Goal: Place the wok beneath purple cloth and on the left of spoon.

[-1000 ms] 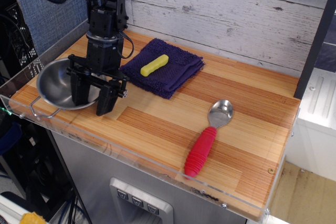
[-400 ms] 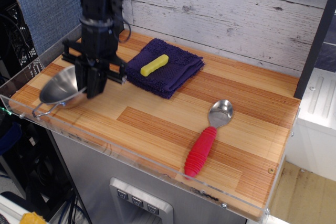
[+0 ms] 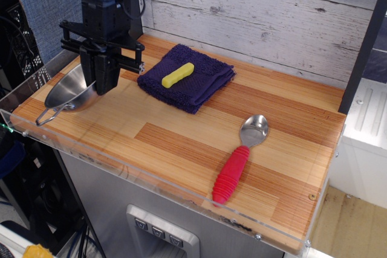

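The wok [image 3: 63,93], a shiny steel bowl with a wire loop handle, is at the table's left end, tilted with its right rim raised. My gripper [image 3: 100,85] points straight down and is shut on that right rim; the wok's left handle hangs low near the table's front-left edge. The purple cloth [image 3: 202,84] lies folded at the back middle, to the right of the gripper. The spoon [image 3: 239,160], with a red ribbed handle and metal bowl, lies at the front right.
A small yellow block [image 3: 178,74] rests on the cloth. A clear acrylic rim [image 3: 139,180] runs along the table's front and left edges. A white plank wall stands behind. Bare wood lies between cloth and spoon.
The gripper closed on the wok's right rim and rose, moving left and back. The wok went from flat on the table to tilted and lifted on its right side.
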Action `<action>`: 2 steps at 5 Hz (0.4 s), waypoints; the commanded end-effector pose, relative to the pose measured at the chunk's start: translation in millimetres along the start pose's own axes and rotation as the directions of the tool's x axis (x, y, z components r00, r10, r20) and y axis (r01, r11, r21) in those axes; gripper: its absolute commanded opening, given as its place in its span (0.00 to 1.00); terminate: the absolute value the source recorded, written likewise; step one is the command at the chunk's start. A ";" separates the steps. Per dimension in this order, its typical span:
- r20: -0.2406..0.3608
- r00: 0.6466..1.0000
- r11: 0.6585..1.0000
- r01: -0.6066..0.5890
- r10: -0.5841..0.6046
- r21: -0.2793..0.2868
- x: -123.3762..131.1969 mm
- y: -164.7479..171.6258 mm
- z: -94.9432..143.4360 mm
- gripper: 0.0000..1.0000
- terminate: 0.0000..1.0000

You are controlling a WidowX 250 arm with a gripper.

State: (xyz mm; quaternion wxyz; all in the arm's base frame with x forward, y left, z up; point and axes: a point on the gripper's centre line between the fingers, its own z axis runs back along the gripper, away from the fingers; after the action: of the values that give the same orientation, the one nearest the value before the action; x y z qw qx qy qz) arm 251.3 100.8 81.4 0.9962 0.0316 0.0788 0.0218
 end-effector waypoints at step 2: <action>-0.028 0.971 0.971 0.237 -0.238 -0.042 -4.6 -87.9 -19.8 0.00 0.00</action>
State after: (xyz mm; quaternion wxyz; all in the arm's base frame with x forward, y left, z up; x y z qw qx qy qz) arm 250.8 10.2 49.4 0.9893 -0.0006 0.1093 -0.0967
